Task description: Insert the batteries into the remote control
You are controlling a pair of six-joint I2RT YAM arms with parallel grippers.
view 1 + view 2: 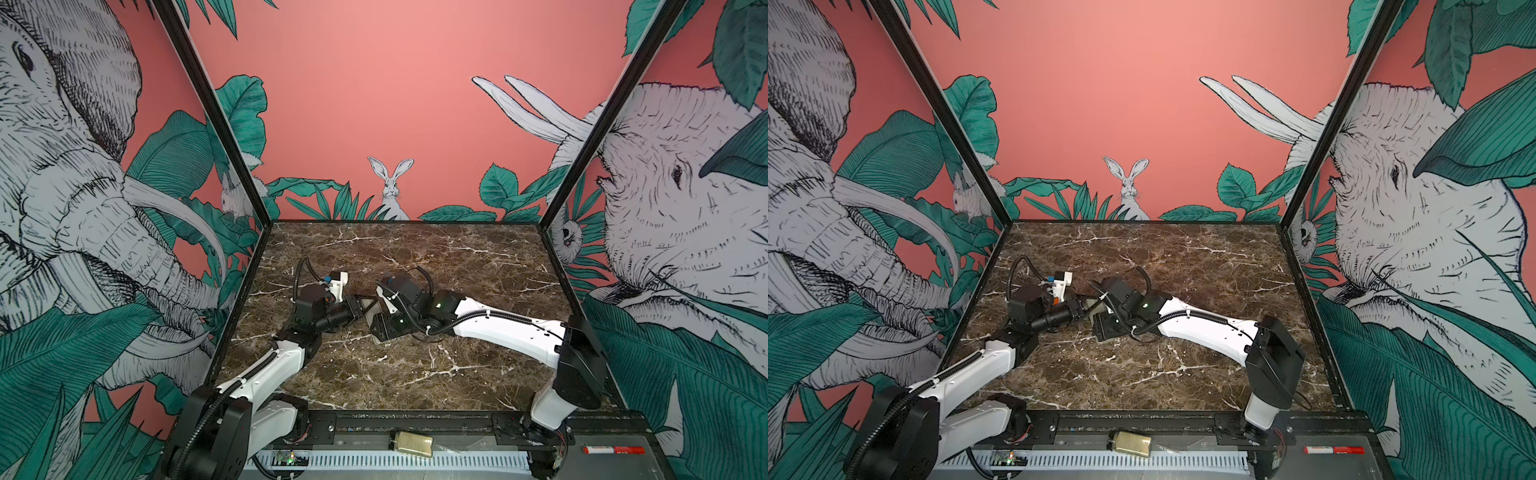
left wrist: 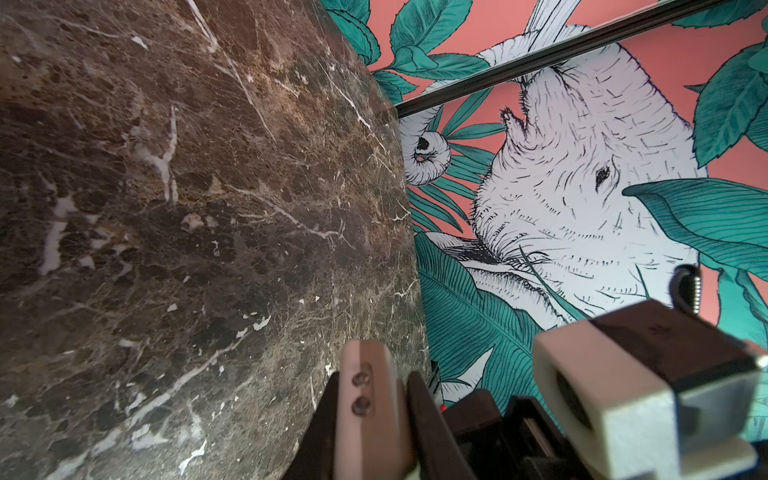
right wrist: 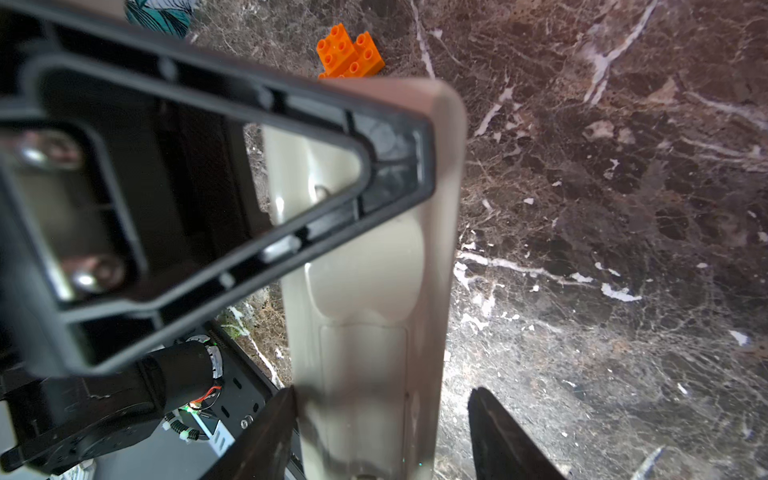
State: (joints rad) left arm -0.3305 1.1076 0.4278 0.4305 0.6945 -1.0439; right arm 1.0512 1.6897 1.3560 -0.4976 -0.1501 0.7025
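Note:
The remote control [image 3: 374,291] shows its plain grey-beige back in the right wrist view, held off the marble. My left gripper [image 2: 374,376] is shut on one short end of it [image 2: 365,415]; one black finger [image 3: 208,104] of that gripper lies across the remote's far end. My right gripper [image 3: 382,390] straddles the other end and is open: one finger touches the remote's side, the other stands clear of it. In both top views the two grippers [image 1: 363,309] [image 1: 380,328] meet mid-table and hide most of the remote [image 1: 372,314]. The batteries are out of view.
An orange toy brick [image 3: 351,54] lies on the marble table [image 1: 415,374] beyond the remote's far end. Printed walls close the table's left, back and right. On the front rail sit a small jar [image 1: 411,444] and a red marker [image 1: 614,450].

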